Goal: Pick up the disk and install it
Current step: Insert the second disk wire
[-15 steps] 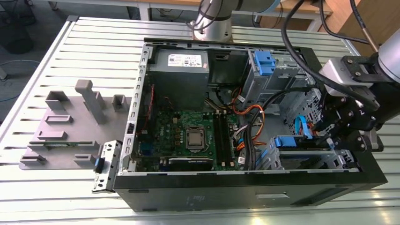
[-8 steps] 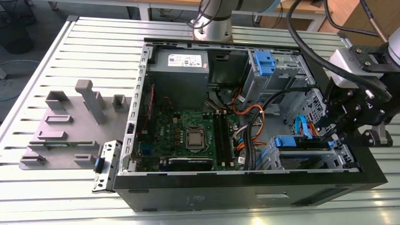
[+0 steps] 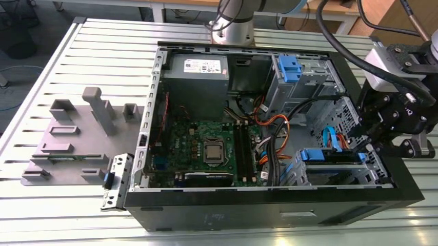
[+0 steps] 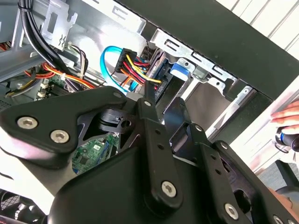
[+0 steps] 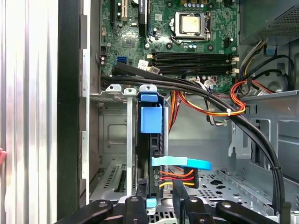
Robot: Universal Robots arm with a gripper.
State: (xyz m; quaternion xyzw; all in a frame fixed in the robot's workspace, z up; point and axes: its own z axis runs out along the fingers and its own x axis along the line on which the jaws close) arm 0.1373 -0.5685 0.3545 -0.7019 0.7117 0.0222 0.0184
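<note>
While one gripper (image 3: 383, 134) hovers beside, one disk (image 5: 150, 140) sits slotted in its bay.

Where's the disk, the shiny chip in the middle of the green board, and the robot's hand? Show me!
disk (image 5: 151, 120): first wrist view, on its blue end tab.
chip (image 5: 189, 24): first wrist view, on its silver top.
hand (image 3: 399, 105): exterior view, on its black body by the case's edge.

From my remote seat I see a ribbed silver aluminium slatted worktable (image 3: 75, 61) catching bright overhead glare along its near edge. A flat grey plastic fixture plate with upright blocks (image 3: 72, 138) lies on it, well apart from the claw. Beyond stands a pale wooden bench (image 3: 345, 7) over dark floor (image 3: 20, 36).
</note>
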